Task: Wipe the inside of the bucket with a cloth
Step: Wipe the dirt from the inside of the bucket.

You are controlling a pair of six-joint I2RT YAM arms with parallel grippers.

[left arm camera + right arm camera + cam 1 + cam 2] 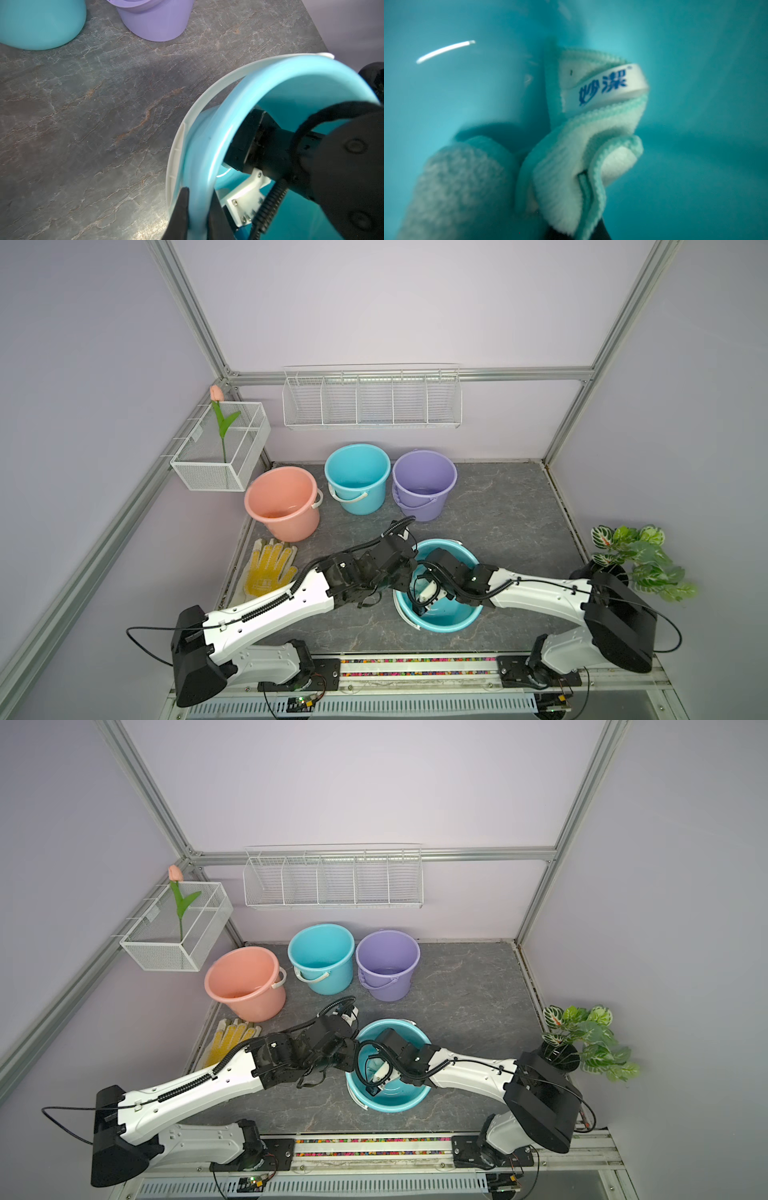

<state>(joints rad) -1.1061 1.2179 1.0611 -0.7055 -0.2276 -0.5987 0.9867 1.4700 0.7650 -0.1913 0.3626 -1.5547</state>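
Within left hand (198,216), shut tight: teal bucket (291,83) rim, seemingly steadied for wiping; within right hand (579,232), likewise shut: mint-green microfibre cloth (566,158), bunched against the inner wall.

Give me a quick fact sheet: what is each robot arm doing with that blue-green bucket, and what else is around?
bucket in use: teal bucket, nearest the robot
left gripper: shut on the teal bucket's rim
right gripper: inside the teal bucket, shut on the cloth
cloth: mint-green, white label, bunched up inside the bucket
standing behind: pink bucket, blue bucket, purple bucket
also: glove beside the pink bucket
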